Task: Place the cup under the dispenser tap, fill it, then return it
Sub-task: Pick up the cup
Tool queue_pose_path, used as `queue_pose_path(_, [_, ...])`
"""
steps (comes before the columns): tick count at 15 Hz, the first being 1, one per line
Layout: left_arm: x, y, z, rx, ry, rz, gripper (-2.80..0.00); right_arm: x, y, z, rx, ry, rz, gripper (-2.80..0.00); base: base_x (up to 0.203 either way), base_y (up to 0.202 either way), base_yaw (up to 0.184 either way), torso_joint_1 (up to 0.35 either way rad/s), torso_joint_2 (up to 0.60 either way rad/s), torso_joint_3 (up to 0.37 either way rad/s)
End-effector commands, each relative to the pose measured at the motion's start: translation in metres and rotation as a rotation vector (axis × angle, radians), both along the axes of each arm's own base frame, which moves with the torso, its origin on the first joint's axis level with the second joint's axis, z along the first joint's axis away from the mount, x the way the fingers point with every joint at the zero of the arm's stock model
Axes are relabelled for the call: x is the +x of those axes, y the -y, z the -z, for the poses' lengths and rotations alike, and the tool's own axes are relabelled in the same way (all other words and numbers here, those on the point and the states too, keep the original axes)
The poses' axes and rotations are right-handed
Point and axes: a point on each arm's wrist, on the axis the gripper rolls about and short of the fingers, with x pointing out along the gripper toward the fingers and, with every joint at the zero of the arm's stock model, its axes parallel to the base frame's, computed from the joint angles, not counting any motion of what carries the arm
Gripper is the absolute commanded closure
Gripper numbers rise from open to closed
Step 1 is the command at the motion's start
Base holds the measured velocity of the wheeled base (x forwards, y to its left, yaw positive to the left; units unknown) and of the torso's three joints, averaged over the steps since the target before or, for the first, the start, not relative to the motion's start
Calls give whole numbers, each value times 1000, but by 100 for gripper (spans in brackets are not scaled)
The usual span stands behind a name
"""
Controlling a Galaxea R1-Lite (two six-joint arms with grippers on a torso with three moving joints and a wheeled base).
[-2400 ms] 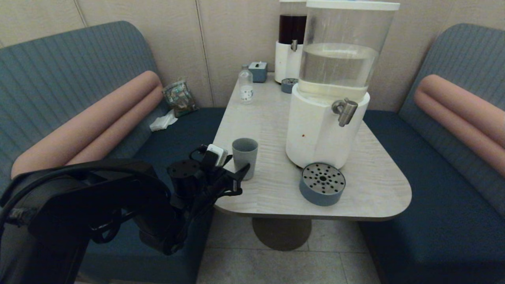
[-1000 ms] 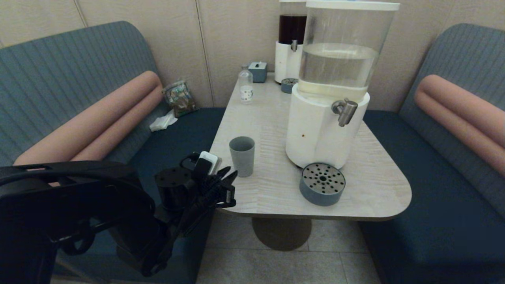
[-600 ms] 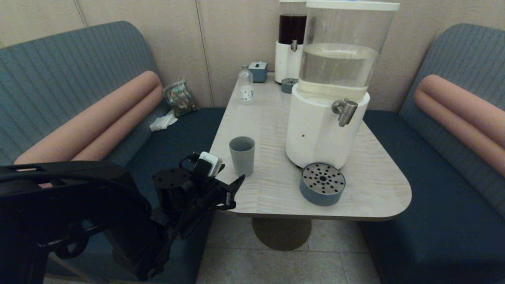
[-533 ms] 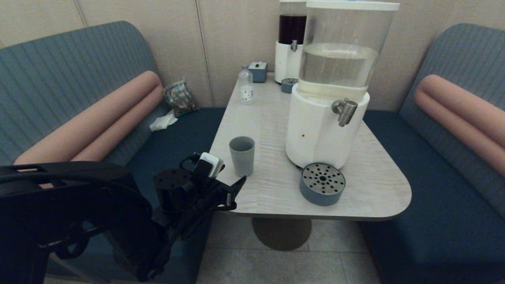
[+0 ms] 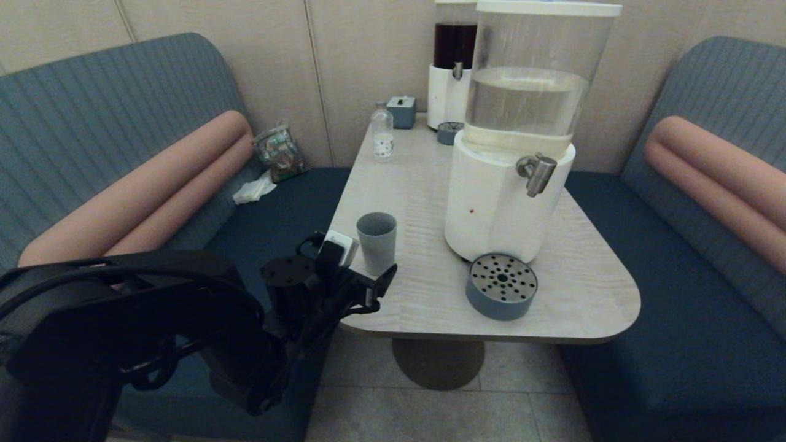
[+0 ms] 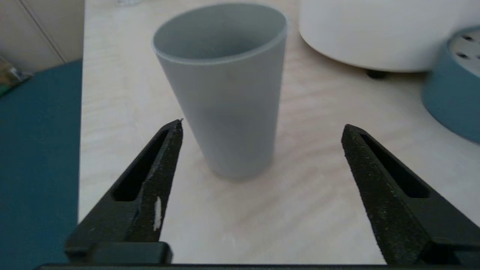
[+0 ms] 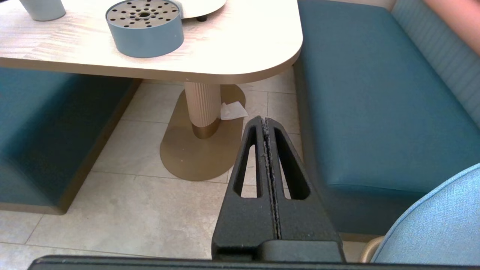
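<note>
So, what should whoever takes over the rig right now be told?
Left gripper: open, low at the table's near left edge, fingers either side of the cup but not touching.
Right gripper: shut, empty, parked low beside the table, over the floor.
Cup: upright on the table, left of the big dispenser, not under the dispenser tap.
Done: approach only.
Left: grasp, place under tap, fill, return.

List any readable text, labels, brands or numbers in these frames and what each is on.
No text can be read in any view.
Small clear bottle: its white label carries dark marks, too small to read.
Packet on the left bench: printed pattern, too small to read.
Cup, large dispenser, dispenser tap, perforated tray: no markings visible.
Left claw and right claw: no lettering visible.
</note>
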Motion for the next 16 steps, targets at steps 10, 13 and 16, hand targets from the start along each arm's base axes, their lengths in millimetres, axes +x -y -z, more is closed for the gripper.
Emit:
queue_pose_path(10, [30, 11, 1, -38, 78, -29, -280, 0, 0, 0, -1, -1, 0, 0, 0, 0, 0, 0, 0, 0])
queue_pose_path(13, [36, 13, 8, -35, 76, -34, -280, 0, 0, 0, -1, -1, 0, 0, 0, 0, 0, 0, 0, 0])
queue_pose_path(16, [43, 11, 7, -41, 94, -56, -280, 0, 0, 0, 1, -1, 0, 0, 0, 0, 0, 0, 0, 0])
